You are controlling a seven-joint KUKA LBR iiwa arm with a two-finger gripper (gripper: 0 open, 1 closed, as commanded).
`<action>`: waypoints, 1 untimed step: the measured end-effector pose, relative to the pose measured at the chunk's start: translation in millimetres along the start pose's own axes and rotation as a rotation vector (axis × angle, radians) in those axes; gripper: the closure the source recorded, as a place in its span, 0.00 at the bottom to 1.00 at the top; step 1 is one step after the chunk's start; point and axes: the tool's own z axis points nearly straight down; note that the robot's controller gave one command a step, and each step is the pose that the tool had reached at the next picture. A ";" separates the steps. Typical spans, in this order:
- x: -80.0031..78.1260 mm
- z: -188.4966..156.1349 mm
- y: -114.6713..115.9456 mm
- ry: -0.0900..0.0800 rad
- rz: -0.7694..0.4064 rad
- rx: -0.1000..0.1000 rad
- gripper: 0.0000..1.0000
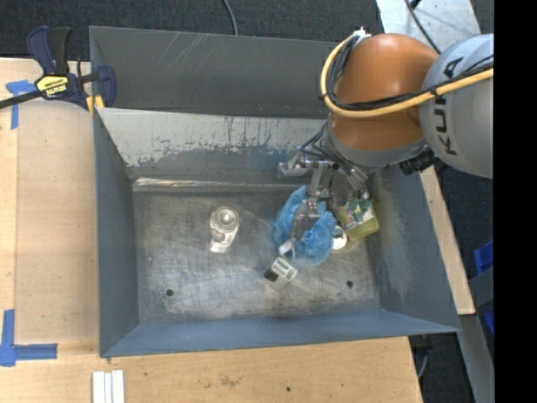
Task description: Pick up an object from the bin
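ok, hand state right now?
Hand: cannot be told whether open or closed; it sits low over the crumpled blue soft thing at the right of the grey metal bin.

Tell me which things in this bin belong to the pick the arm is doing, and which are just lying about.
Part of the job:
- gripper, low at the bin's right side
- blue wad directly under it

Lying about:
- clear bottle, mid-floor, well apart to the left
- black-and-white piece, just in front of the wad
- olive packet, against the wad's right side
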 end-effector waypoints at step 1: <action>32.3 60.0 -11.9 0.014 -0.025 -0.001 0.00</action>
